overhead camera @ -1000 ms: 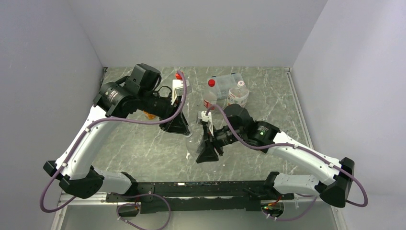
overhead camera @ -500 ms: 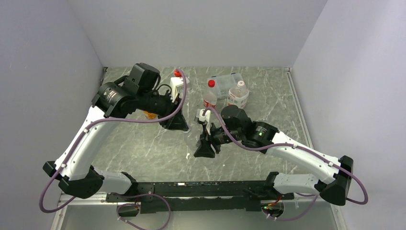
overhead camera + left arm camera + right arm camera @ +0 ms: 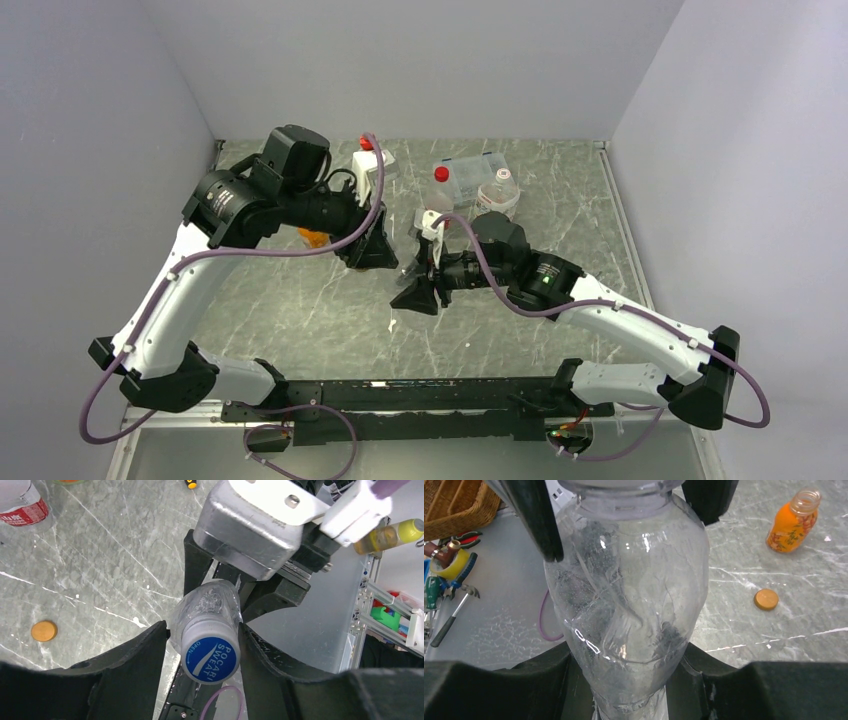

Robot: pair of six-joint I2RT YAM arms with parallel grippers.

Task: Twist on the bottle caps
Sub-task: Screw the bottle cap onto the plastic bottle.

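Bottle: the clear bottle [image 3: 626,605] is held in the air above the tabletop [image 3: 300,310].
Handling: thin, creased plastic; I judge it light, soft and easy to crush, and stiffer at the neck.
Right hand [image 3: 629,667]: closed on its body.
Left hand [image 3: 202,635]: fingers flank the blue cap [image 3: 210,658]; whether they press it, I cannot tell.
Room: the orange cap [image 3: 766,599] and orange bottle [image 3: 792,522] are well apart.

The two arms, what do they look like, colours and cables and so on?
The left arm and right arm have white shells, black joints and black bases. A purple cable loops along each. The left gripper and right gripper have black wedge-shaped fingers. A green light glows on the right arm.
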